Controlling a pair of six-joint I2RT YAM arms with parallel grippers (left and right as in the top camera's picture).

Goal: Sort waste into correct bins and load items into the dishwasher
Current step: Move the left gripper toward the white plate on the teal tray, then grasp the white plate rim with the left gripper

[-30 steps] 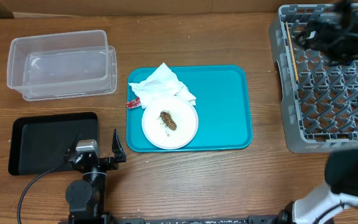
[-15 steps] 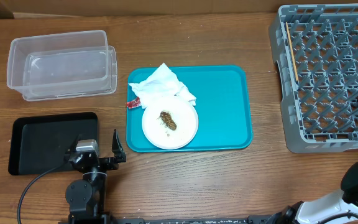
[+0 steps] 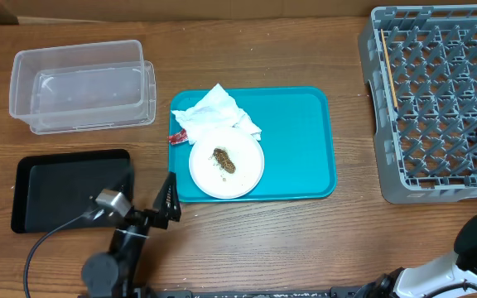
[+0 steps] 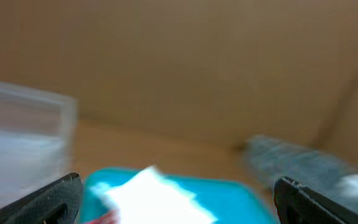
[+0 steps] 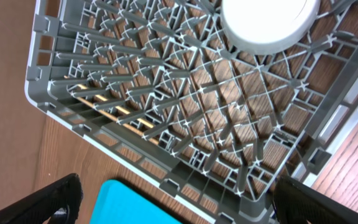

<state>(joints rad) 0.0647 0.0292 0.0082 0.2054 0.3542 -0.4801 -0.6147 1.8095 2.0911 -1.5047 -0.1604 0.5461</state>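
Left gripper: my black two-finger left gripper (image 3: pixel 171 204), jaws spread wide, nothing between them.
Left pose: roughly level, pointing forward and slightly to my right.
Right gripper: my black two-finger right gripper (image 5: pixel 178 193), jaws wide apart, empty, facing downward.

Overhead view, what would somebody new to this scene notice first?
The bright teal tray in the middle of the table stands out most. It carries a white plate with a brown food scrap, and a crumpled napkin lies at the plate's far edge. Next comes the big grey dish rack at the right edge, then the clear tub and black tray on the left.
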